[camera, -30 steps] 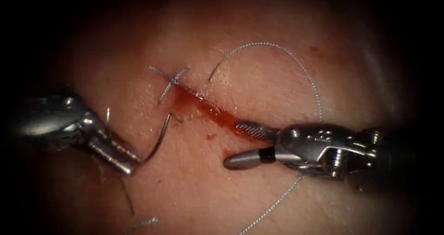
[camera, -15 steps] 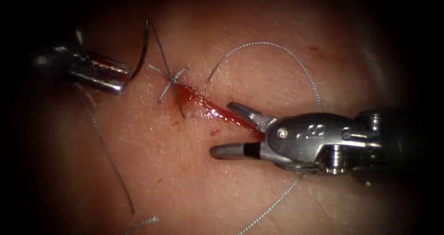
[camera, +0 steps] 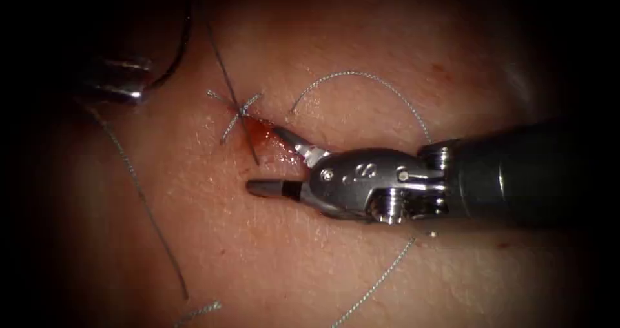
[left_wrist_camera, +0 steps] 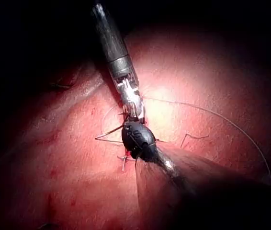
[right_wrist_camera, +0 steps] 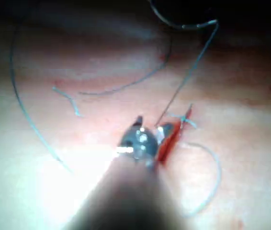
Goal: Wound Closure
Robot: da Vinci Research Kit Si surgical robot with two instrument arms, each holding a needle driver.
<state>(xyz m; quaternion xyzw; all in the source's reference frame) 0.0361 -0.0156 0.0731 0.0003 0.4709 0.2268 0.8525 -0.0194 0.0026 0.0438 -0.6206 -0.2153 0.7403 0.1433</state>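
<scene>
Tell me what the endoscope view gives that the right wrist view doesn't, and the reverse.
Endoscope view adds the left claw, shut on the needle near one end of its curve, out of the tissue, left of the cut. Right wrist view adds a close look down the right arm's shaft. Both share the right claw, open and holding nothing at the cut, the taut thread crossing the knotted stitch, and the red fluid.

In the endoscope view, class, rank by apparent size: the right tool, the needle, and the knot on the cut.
1. Right tool, by far the largest, though it sits nearer the camera.
2. Needle, a dark curve held by the left tool.
3. Knot, smallest.
</scene>
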